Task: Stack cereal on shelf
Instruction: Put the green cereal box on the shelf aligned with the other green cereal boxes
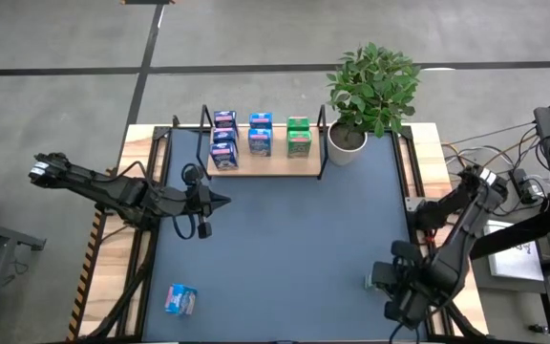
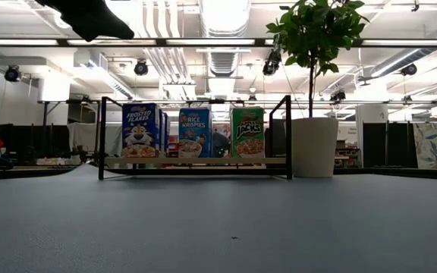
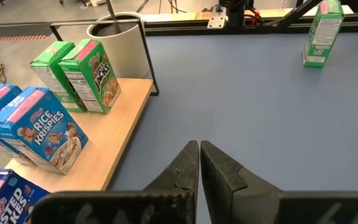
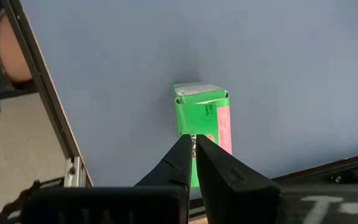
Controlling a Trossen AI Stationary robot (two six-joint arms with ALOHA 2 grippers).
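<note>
The shelf [image 1: 261, 170] stands at the table's far edge, a wooden board with black wire ends. On it stand dark blue [image 1: 223, 140], light blue [image 1: 260, 135] and green [image 1: 298, 137] cereal boxes, which also show in the low view [image 2: 196, 133]. My left gripper [image 1: 222, 200] is shut and empty, just in front of the shelf's near edge [image 3: 120, 140]. My right gripper [image 4: 193, 144] is shut at the near right [image 1: 374, 281], over a green box [image 4: 202, 109] that stands upright on the table [image 3: 322, 34]. A light blue box [image 1: 180, 299] lies on the table at the near left. My right gripper's shut fingertips show in front of the green box's side [image 4: 211, 127], coming from above. I cannot tell whether they touch it. The box stands upright on its base on the table.
A white pot with a green plant [image 1: 370, 91] stands right beside the shelf's right end. Black rails run along the table's left and right edges [image 1: 411, 172]. Bare blue table lies between the shelf and the near edge [image 1: 294, 258].
</note>
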